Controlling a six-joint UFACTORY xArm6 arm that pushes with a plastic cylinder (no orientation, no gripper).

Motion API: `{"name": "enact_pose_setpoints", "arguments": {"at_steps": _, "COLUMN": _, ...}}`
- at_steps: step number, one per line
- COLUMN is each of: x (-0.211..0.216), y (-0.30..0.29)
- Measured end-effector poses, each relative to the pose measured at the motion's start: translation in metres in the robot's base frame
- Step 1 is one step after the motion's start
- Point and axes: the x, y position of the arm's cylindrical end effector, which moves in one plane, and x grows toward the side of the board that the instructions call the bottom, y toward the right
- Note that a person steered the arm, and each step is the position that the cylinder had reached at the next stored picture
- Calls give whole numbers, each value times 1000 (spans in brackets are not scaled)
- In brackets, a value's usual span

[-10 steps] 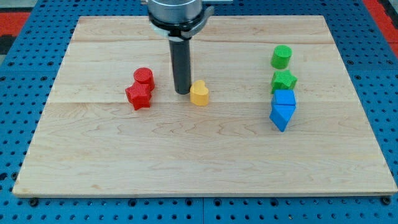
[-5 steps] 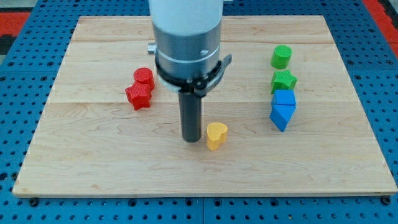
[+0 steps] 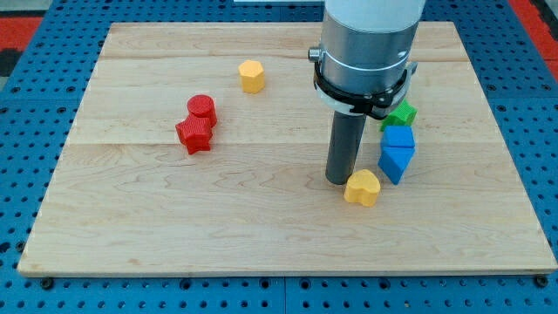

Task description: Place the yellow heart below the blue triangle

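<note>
The yellow heart [image 3: 363,187] lies on the wooden board [image 3: 261,218], right of centre and toward the view's bottom. My tip [image 3: 337,180] stands just left of it, touching or nearly touching. The blue triangle [image 3: 394,160] is right above and to the right of the heart, close to it. A blue cube [image 3: 399,139] sits directly above the triangle.
A green star [image 3: 402,114] lies above the blue cube, partly hidden by the arm. A yellow hexagon [image 3: 251,76] sits at the upper middle. A red cylinder [image 3: 202,109] and a red star [image 3: 193,135] lie together at the left.
My tip has pushed the yellow heart down and to the right, up beside the blue triangle. The arm now hides the green cylinder and uncovers the yellow hexagon.
</note>
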Motion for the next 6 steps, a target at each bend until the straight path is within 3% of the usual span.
{"name": "enact_pose_setpoints", "arguments": {"at_steps": 4, "x": 2, "y": 43}}
{"name": "enact_pose_setpoints", "arguments": {"at_steps": 5, "x": 15, "y": -6}}
{"name": "enact_pose_setpoints", "arguments": {"at_steps": 6, "x": 56, "y": -9}}
